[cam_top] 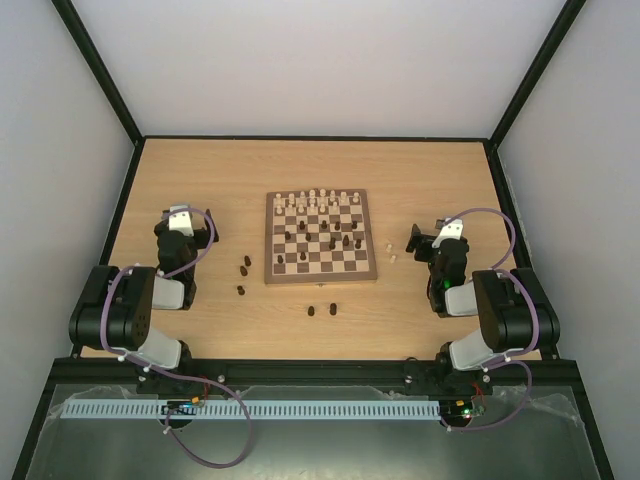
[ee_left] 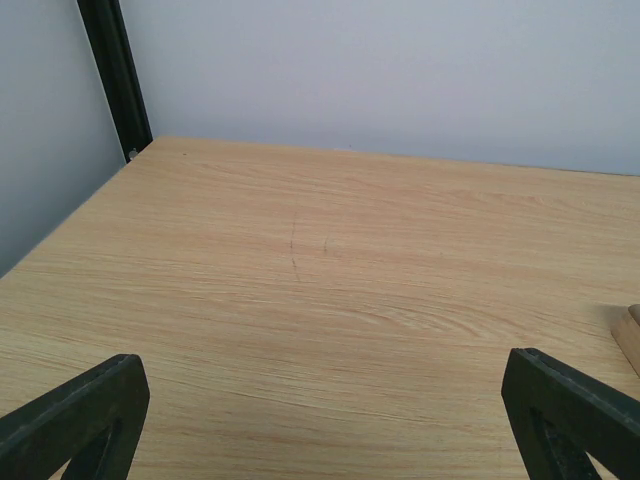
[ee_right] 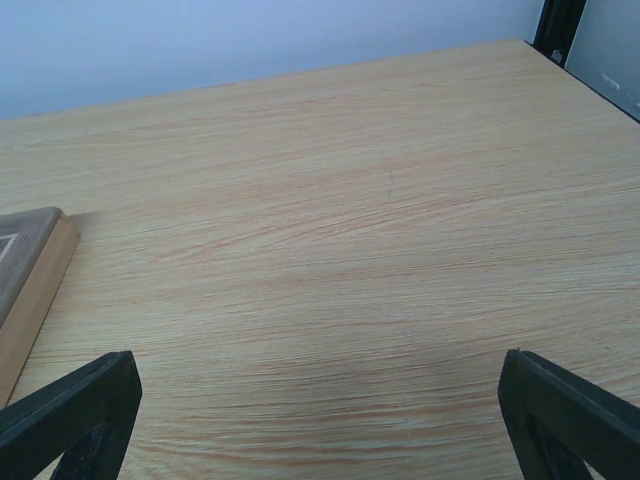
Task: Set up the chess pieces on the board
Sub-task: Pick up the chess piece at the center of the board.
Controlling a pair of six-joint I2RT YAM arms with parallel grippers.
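At the middle of the counter (cam_top: 200, 180) lies the board (cam_top: 320, 278), square to the two arms and well apart from both. Cream pieces (cam_top: 320, 198) crowd its two far rows. Dark pieces (cam_top: 333, 243) stand scattered over its middle squares, with a couple nearer the left side. They are too small to tell one kind from another.

Off the board, three more dark pieces sit on the bare wood by its near left corner (cam_top: 243, 267), one of them a little closer to the arms. Two others stand side by side just in front of the near edge (cam_top: 322, 310). Two cream pieces rest just beside the right edge (cam_top: 392, 251).

Left of the board, the left claw (ee_left: 322, 390) is spread wide and grasps nothing. Its black fingers (ee_left: 85, 410) frame plain wood grain, and a corner of the board shows at the right edge of that wrist view. The right claw (ee_right: 320, 390) sits on the opposite side, near the two cream pieces. It is likewise released and empty, and the board's pale border shows at the left of its view.

Pale walls (cam_top: 320, 60) close the counter in on three sides, with a black post (ee_left: 115, 70) at the far left corner.
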